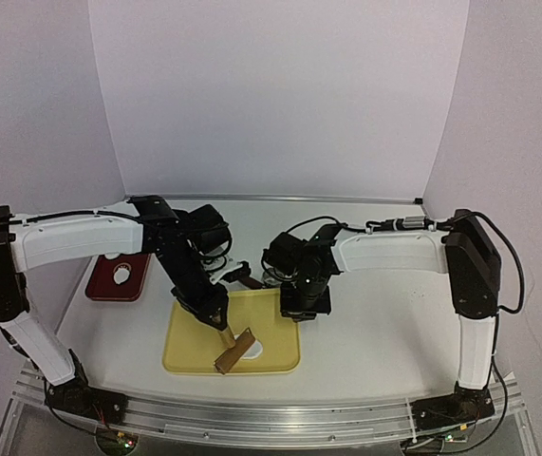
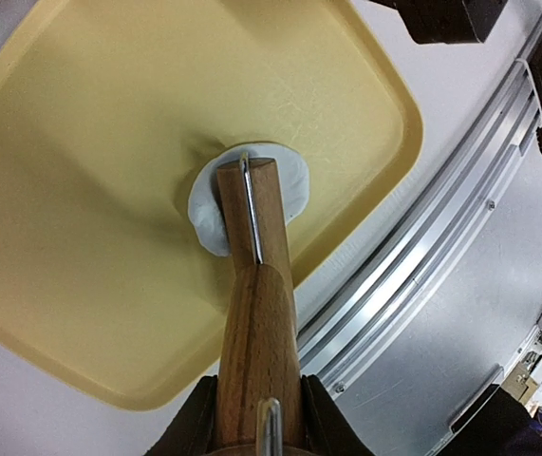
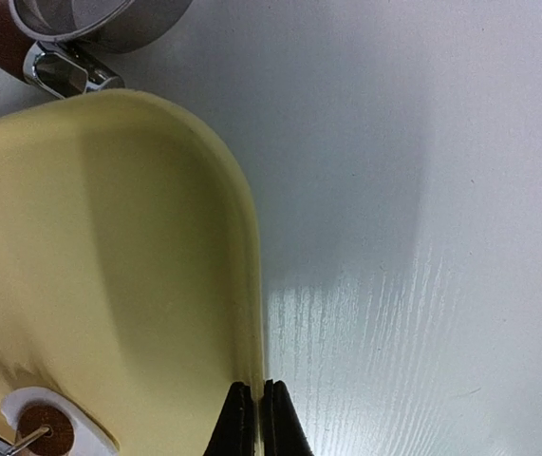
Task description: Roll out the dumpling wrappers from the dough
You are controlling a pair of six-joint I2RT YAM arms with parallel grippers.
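White walls stood round a white table (image 1: 375, 323), and on it you had two trays: one yellow tray (image 1: 190, 351) at the middle of the near side and one red tray (image 1: 98, 288) off to the left, well apart from it. You had both arms over the work. Your left gripper (image 2: 256, 420) was clamped on the handle of a single wooden roller (image 2: 254, 285), whose head pressed on the one dumpling wrapper (image 2: 292, 180) you could count, a flat white disc lying in the near right part of the yellow tray. Your right gripper (image 3: 253, 420) sat by that tray's far right corner, its jaws drawn almost together with the rim pinched between them. One metal ring cutter (image 3: 138, 28) lay on the table just beside the yellow tray's far edge. The overhead view alone gave you the red tray and the two white pieces of dough (image 1: 123, 275) on it, too small there to tell their shape. The left wrist view showed you the wrapper's outline on both sides of the roller, with the aluminium rail (image 2: 413, 256) along the table's near edge. The right wrist view gave you what neither of the others did: the cutter's shiny wall and brown handle up close, and the pinch on the rim.
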